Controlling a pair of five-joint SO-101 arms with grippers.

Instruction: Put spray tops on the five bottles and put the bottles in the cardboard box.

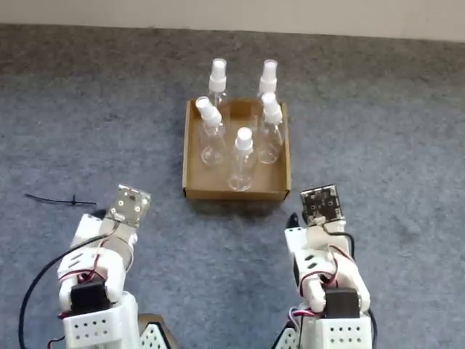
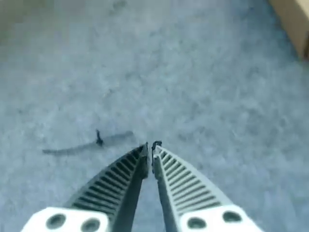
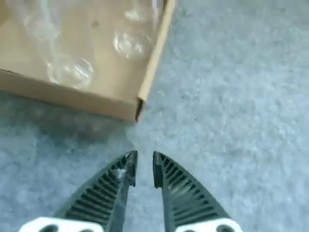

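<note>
Where the bottles stand: all five bottles (image 1: 243, 169) are upright inside the cardboard box (image 1: 236, 193), three toward its near side and two at the back, their necks showing past the far wall.
Spray tops (image 1: 243, 138): white, one seated on each bottle.
Where the box sits: on the grey counter (image 1: 392, 145), ahead of the two arms and between them. The right wrist view catches its near corner (image 3: 140, 104) with clear bottle bases inside.
Left arm (image 1: 109, 243): at the counter's near edge, apart from the box.
Left jaws: narrow, tips all but touching, holding nothing.
Right arm (image 1: 323, 251): near the box's front corner.
Right jaws: narrow, a thin gap, holding nothing.
Cable tie (image 1: 58, 198): black, flat on the counter to the left of the left jaws.
</note>
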